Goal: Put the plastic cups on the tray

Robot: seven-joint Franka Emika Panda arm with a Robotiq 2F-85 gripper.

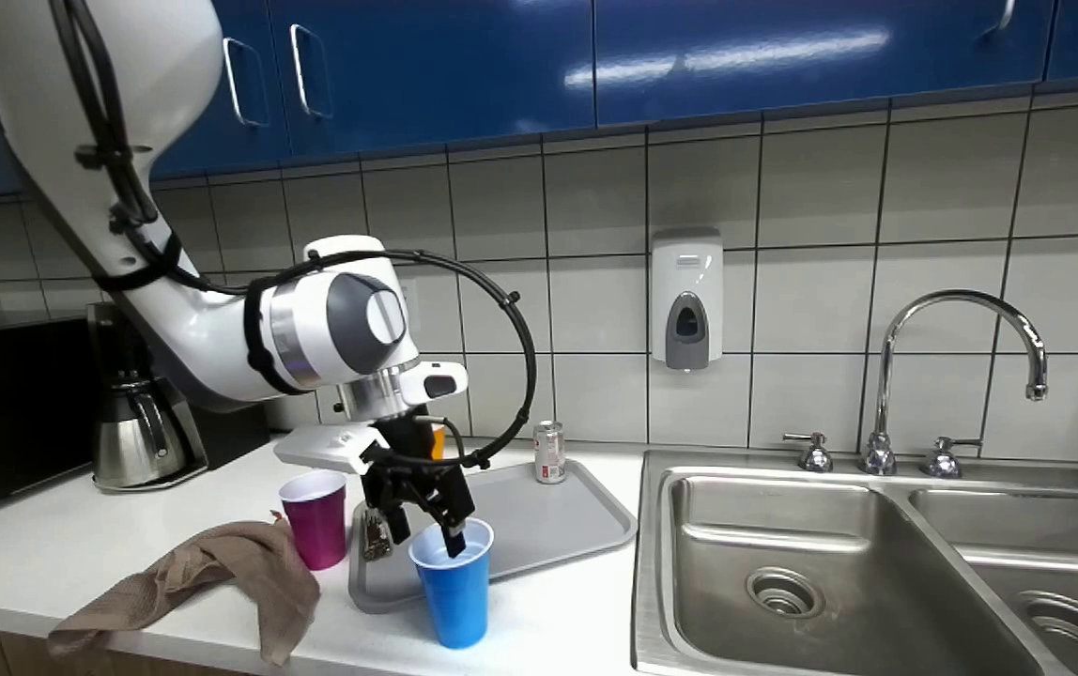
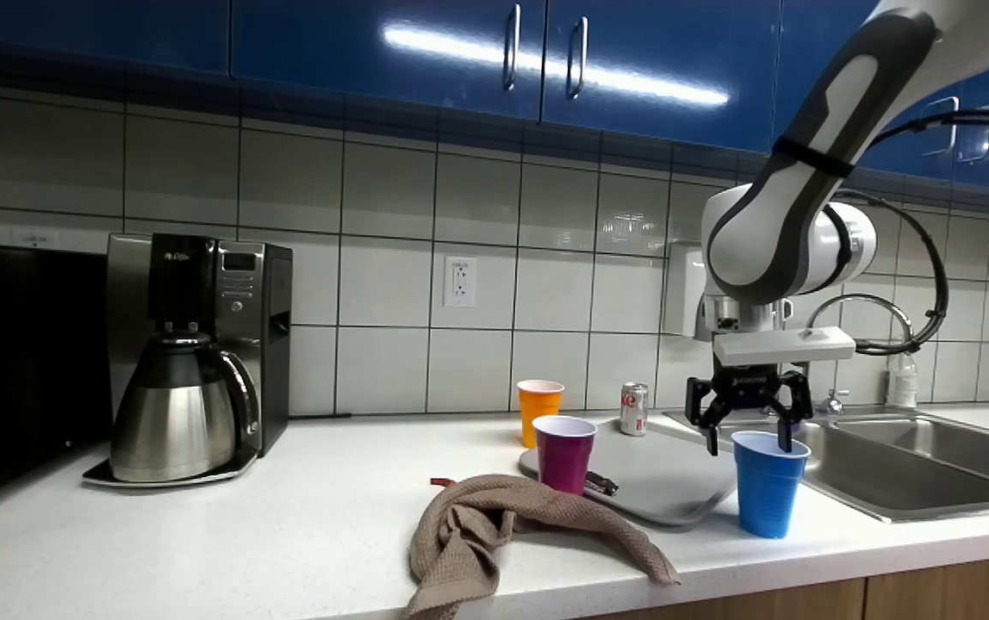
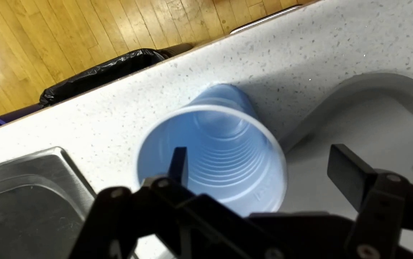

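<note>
Blue cup point(image 1: 454, 601) stands betw. counter's point(image 1: 567, 624) front edge & tray's point(image 1: 548, 521). Jaws spread: one finger point(image 3: 179, 165) over its mouth, one outside; can't quite tell if tip's below rim. If not, closing may tip it, poss. off edge; hard squeeze could crumple it. Purple cup point(image 1: 318, 521) by tray's end: towel point(image 1: 248, 559) nr base could snag. Orange cup point(image 2: 538, 403) nr back corner: bump risk reaching past purple.

Arm point(image 2: 792, 215) slants down from the top in both exterior views, wrist point(image 1: 356, 324) bent, gripper point(image 2: 749, 444) pointing down. Fingers point(image 3: 348, 176) spread wide; fingertips point(image 2: 712, 442) about level in an exterior view.
</note>
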